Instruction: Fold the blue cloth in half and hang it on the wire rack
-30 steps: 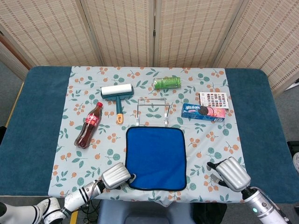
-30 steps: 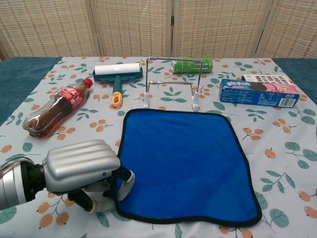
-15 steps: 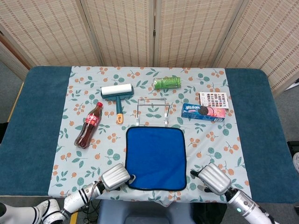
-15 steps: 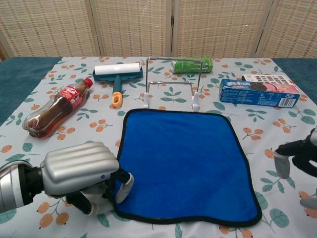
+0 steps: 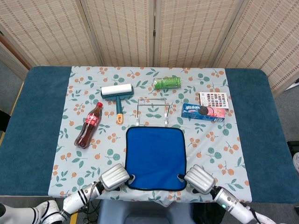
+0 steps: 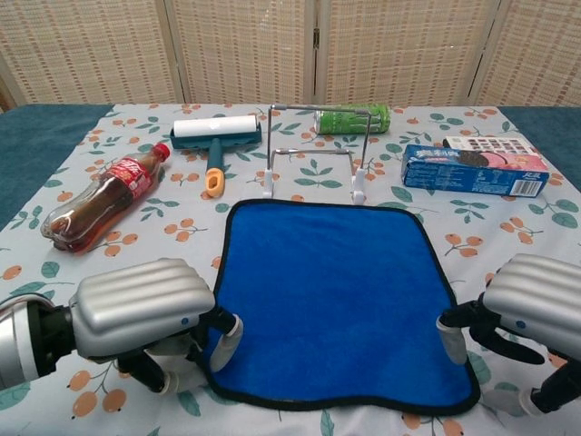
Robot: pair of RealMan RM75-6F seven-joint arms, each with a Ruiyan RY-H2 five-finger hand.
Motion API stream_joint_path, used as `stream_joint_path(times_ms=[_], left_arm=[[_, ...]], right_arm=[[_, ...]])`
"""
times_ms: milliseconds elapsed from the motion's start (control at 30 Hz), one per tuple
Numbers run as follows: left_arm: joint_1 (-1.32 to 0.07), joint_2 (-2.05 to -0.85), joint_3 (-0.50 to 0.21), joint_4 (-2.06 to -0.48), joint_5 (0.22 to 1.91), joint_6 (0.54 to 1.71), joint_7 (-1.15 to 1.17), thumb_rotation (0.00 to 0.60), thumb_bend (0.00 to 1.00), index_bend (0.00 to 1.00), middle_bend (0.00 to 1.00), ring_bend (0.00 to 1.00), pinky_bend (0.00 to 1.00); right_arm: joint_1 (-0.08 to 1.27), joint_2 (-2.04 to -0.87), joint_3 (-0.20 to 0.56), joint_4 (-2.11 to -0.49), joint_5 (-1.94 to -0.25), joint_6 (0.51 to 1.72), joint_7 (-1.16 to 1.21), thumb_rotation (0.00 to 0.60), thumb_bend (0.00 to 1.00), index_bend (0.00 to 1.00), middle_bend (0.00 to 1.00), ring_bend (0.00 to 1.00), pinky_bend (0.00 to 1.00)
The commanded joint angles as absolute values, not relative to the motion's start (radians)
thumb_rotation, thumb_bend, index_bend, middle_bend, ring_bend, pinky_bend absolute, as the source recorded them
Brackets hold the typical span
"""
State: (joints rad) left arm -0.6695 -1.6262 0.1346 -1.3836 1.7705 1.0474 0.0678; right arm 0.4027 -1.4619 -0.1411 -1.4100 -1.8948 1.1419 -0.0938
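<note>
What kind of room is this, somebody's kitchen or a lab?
Probably a staged test area, not a home: woven folding screens wall off a table under a fruit-print tablecloth, with unrelated items laid out, like a cola bottle and lint roller.

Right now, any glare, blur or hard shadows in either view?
Head view: even, soft light, sharp; no glare on the blue cloth. Chest view: sharp too, with a mild sheen on the left hand and right hand shells, and soft shadows under both.
</note>
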Motion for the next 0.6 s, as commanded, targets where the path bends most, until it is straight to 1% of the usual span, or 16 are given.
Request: stream_joint_path(times_ms=[33,333,600], left_arm=[[-0.669,-1.626,0.135,-1.385,1.77,1.05,0.065,0.6,0.43,0.61,0.96,0.83,0.91],[-0.666,-1.624,0.139,-1.388,1.769,1.058,0.06,0.6,0.43,0.61,0.96,0.83,0.91],[-0.665,-1.62,0.142,-1.392,1.769,1.062,0.06,0.6,0.43,0.6,0.96,0.83,0.91]], right_arm=[[0.412,-1.475,-0.143,-1.401,-1.888,1.128,-0.101,0.6,0.21,0.49,0.86,0.89,0.99],[0.433,-1.493,-0.154,-1.4,-1.874,1.106,-0.114,0.6,0.21,0.49,0.86,0.89,0.99],[0.435,-1.483,-0.169,-1.412,-1.871,1.118,-0.121,0.6,0.21,0.49,0.86,0.89,0.99]])
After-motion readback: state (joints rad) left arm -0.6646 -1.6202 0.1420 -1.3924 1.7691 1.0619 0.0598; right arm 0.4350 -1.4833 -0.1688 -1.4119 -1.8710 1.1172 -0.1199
